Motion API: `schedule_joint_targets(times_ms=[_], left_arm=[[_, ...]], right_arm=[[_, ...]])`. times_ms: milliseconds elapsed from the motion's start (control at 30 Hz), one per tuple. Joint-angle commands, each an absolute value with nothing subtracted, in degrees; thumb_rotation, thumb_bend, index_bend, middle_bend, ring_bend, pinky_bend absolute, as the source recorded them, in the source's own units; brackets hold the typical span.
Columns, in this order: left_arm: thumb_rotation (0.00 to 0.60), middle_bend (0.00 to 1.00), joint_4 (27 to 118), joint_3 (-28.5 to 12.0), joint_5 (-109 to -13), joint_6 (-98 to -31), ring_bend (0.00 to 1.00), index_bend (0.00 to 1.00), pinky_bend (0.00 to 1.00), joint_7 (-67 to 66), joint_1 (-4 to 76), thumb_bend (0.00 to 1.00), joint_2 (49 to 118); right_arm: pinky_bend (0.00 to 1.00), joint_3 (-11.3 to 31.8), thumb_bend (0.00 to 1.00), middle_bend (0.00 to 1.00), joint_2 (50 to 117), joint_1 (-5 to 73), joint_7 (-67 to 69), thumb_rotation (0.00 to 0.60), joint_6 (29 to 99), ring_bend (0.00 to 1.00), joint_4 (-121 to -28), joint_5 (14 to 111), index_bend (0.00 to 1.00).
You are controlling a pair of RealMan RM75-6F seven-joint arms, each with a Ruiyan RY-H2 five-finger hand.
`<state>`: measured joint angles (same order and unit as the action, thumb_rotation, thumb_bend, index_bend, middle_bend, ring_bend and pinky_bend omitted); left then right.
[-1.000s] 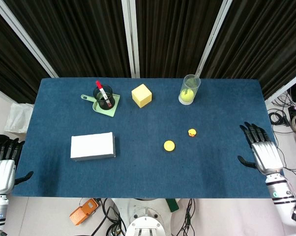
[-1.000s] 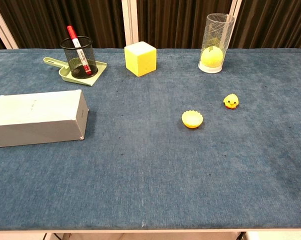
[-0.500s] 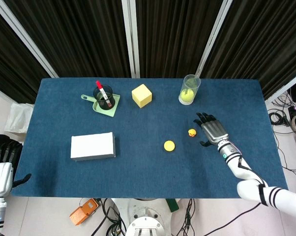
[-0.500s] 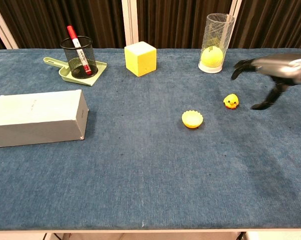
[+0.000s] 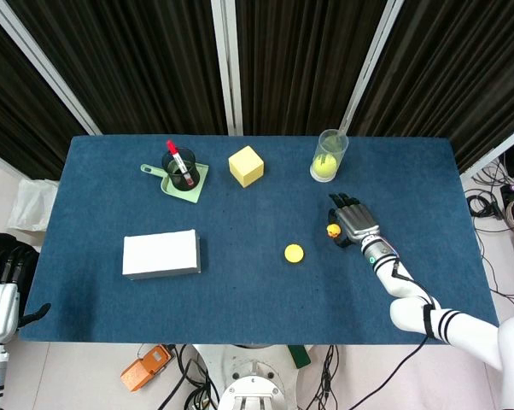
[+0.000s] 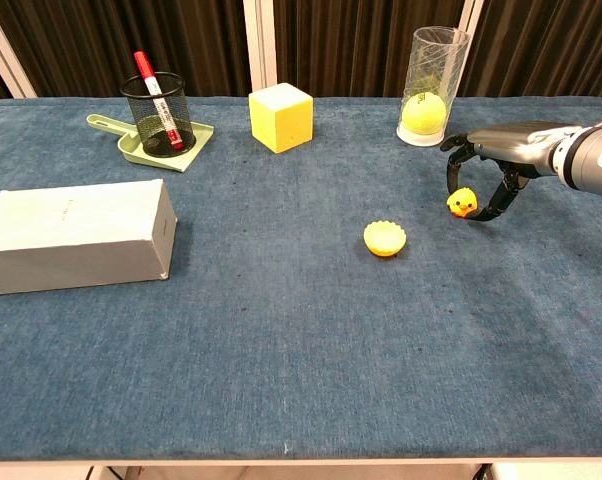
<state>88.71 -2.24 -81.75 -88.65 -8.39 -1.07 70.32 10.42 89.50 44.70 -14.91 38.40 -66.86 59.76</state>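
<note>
My right hand (image 6: 486,170) is curling over the small yellow toy chick (image 6: 462,203) right of the blue table's (image 6: 281,330) middle, fingers apart, not pinching. The tiny chick may be slipping sideways if 1 finger bumps it.

Left hand (image 5: 1,299) cut off at head view's left edge, absent from chest view. Right hand (image 6: 493,160) partly covers small yellow chick toy (image 6: 462,203); contact unclear. Red marker (image 6: 153,92) label unreadable.

One white box (image 5: 161,254), one yellow cube (image 5: 246,165), one toy chick (image 6: 462,203).
</note>
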Motion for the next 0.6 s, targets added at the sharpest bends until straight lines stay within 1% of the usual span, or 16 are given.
schedule_joint_targets(times_ms=[33,200,300,467,600], left_arm=[[0.600,0.05,88.8,-2.2,-81.7,-88.5,0.03,0.12,0.01,-8.5,-1.0,0.07,70.3],[0.600,0.05,88.9,-2.3,-81.6,-88.3,0.03,0.12,0.01,-8.7,-0.9,0.07,70.2],[0.600,0.05,88.9,-2.3,-81.6,-88.3,0.03,0.12,0.01,-8.7,-0.9,0.07,70.2],[0.600,0.05,89.0,-2.4,-81.5,-88.1,0.03,0.12,0.01,-8.7,-0.8,0.07,70.1],[0.600,0.05,89.0,-2.4,-81.7,-88.2,0.03,0.12,0.01,-8.7,-0.8,0.07,70.2]], right_arm=[[0.21,10.3,0.45,0.13,90.3,45.0,-13.9,0.600,38.4,0.07,-65.5,60.4,0.56],[0.23,10.3,0.48,0.17,90.9,45.1,-12.0,0.600,39.0,0.09,-64.4,61.6,0.65],[0.23,10.1,0.48,0.18,89.8,44.6,-10.7,0.600,40.2,0.09,-65.8,63.3,0.66],[0.23,9.8,0.49,0.18,84.6,43.3,-6.9,0.600,44.0,0.10,-74.4,69.3,0.66],[0.23,9.4,0.49,0.18,81.6,43.6,-6.5,0.600,44.9,0.10,-80.5,72.6,0.65]])
